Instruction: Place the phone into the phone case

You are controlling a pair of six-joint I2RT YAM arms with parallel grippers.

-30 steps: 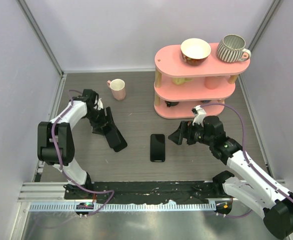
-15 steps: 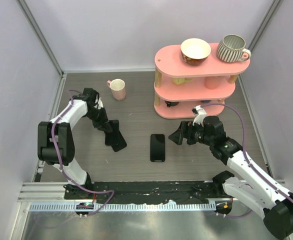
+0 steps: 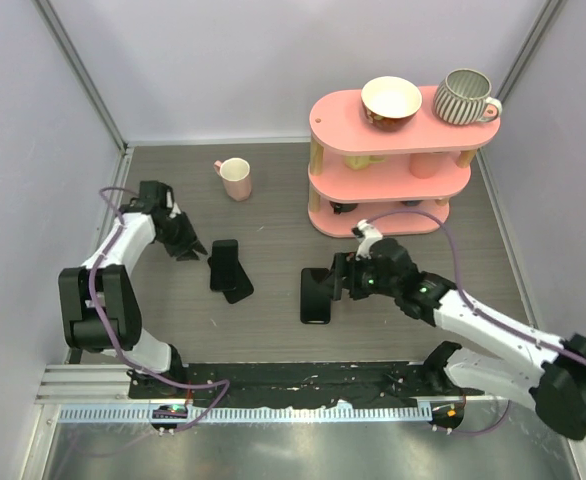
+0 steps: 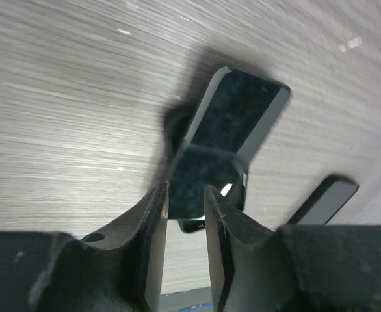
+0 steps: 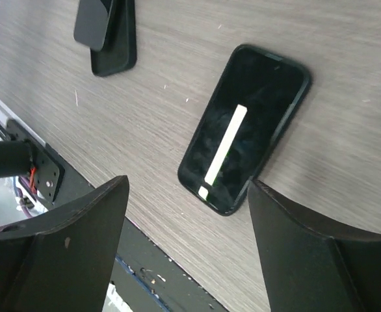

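The phone, a glossy black slab, lies flat near the table's middle. In the right wrist view its screen reflects a light strip. My right gripper hovers just over the phone's right edge, wide open and empty. The phone case lies to the left, matte black, looking like two overlapping flat parts. It shows a light cutout in the left wrist view. My left gripper is left of the case, apart from it, its jaws a narrow gap apart and empty.
A pink three-tier shelf stands at the back right, with a bowl and a striped mug on top. A pink cup stands at the back left. A black strip runs along the near edge.
My left gripper has closed partway and moved a little to the left; the case lies on the table. My right gripper has moved left, over the phone.
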